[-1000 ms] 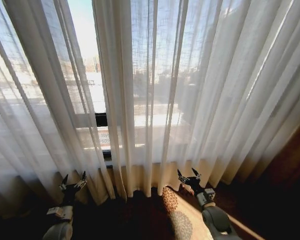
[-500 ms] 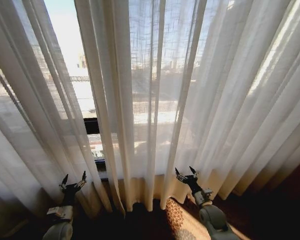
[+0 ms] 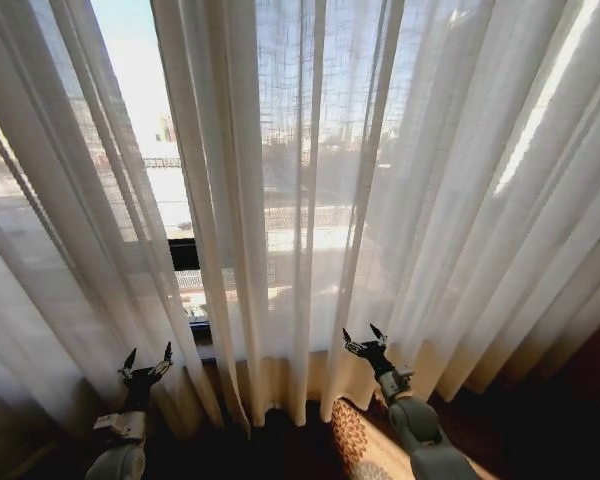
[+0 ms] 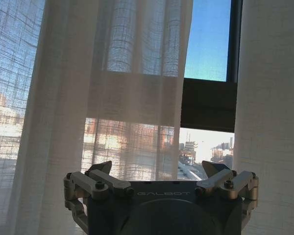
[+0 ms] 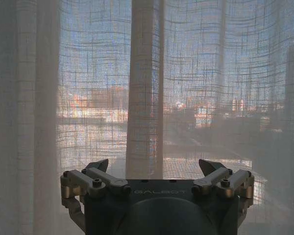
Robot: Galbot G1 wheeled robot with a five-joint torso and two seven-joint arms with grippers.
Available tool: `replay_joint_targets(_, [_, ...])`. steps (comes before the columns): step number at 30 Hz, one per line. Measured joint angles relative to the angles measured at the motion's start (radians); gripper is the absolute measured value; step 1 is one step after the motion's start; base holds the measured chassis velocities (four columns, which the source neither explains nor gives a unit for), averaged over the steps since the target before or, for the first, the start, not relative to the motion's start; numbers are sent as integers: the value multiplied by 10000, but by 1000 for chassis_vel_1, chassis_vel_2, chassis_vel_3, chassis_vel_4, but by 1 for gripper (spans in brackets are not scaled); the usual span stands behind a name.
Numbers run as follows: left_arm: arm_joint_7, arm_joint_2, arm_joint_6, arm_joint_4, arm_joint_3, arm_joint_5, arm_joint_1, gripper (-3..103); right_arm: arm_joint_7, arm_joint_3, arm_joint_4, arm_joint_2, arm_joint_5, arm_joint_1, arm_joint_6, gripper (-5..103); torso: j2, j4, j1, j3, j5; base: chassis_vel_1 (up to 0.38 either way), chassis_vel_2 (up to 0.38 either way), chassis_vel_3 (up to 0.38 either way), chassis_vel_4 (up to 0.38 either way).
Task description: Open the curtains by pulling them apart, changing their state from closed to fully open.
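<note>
Two sheer cream curtains hang in front of me in the head view. The left panel (image 3: pixel 50 230) and the right panel (image 3: pixel 400 190) stand apart by a narrow gap showing bare window (image 3: pixel 140 100). My left gripper (image 3: pixel 147 361) is open, low down, just short of the left panel's inner folds. My right gripper (image 3: pixel 363 340) is open too, raised in front of the right panel's lower pleats and holding nothing. In the left wrist view the left gripper (image 4: pixel 157 169) faces sheer fabric (image 4: pixel 117 88) beside open glass. In the right wrist view the right gripper (image 5: pixel 156 166) faces a thick pleat (image 5: pixel 146 88).
A dark window frame bar (image 3: pixel 184 254) crosses the gap between the panels. A patterned rug (image 3: pixel 355 435) lies on the dark floor (image 3: pixel 540 430) beside my right arm. The curtain hems reach down near the floor.
I moved a little closer to the curtains over the last second, so they shifted in the picture. My right gripper has risen and moved a little left toward the right panel. The left gripper has kept its place.
</note>
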Motion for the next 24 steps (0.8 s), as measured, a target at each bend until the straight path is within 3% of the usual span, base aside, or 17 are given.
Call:
replay_joint_targets(13, [0,0,0,0,0,0,2,100,682,-1051,-2177,235,151,2281,-233,100,4,0,-11,-3,3,-4,8,4,-6])
replay_joint_targets(23, [0,-1,0,0,0,0,3,100,1005,-1471,-2368,536,148,3135,-591,103,5,1,-10,-3,2,0,0,0,0])
replay_joint_targets(24, [0,-1,-1,0,0,0,3,100,1011,-1478,-2367,568,114,3133,-591,100,5,0,-10,-3,2,0,0,0,0])
